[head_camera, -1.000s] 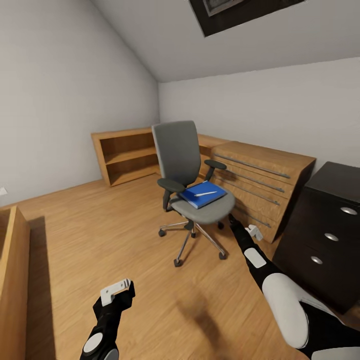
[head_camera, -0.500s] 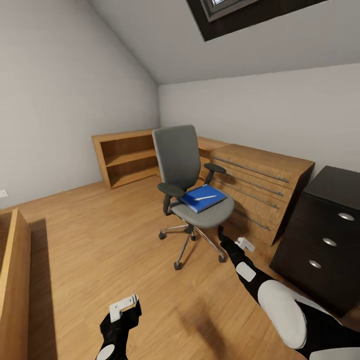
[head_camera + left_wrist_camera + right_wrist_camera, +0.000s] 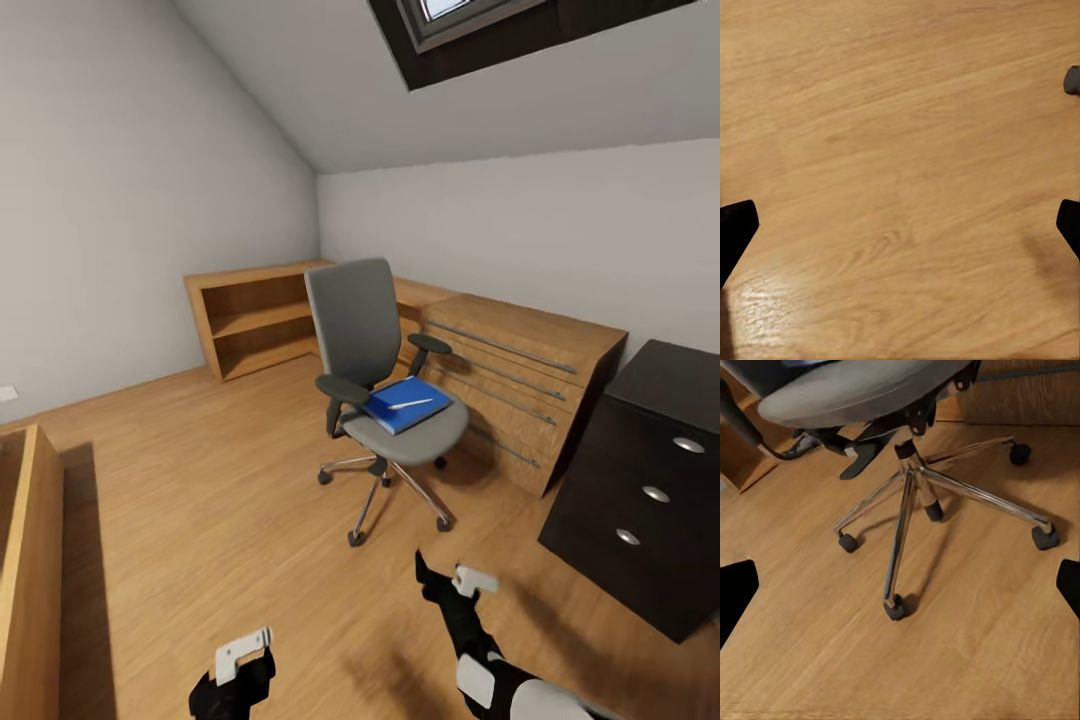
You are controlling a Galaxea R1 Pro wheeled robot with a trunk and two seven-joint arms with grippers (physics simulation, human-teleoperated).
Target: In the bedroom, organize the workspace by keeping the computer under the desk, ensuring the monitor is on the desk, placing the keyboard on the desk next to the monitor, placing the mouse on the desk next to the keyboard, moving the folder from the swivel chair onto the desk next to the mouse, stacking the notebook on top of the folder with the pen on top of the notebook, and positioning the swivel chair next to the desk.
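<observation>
- The swivel chair [image 3: 385,385] stands out in the middle of the wooden floor [image 3: 200,480], just in front of a long wooden drawer unit [image 3: 520,375] along the far wall.
- On its seat lies the blue folder [image 3: 400,405], with a pen [image 3: 410,404] resting across the top; whether a notebook sits between them I cannot tell from here.
- The stack lies flat and square on the cushion, so I judge it can be lifted off in one go or piece by piece.
- The right gripper [image 3: 440,580] hangs low in front of the chair, pointed toward its base; its wrist view looks at the chrome star base [image 3: 907,510] and castors, fingertips wide apart at the edges, nothing between them.
- The left gripper [image 3: 240,660] is down near the floor, also spread wide and empty, with bare boards under it.
- A low open bookshelf [image 3: 255,315] sits in the corner and a dark cabinet [image 3: 650,490] on the robot's right.
- The arms look tucked low for travelling, I would guess, not reaching.
</observation>
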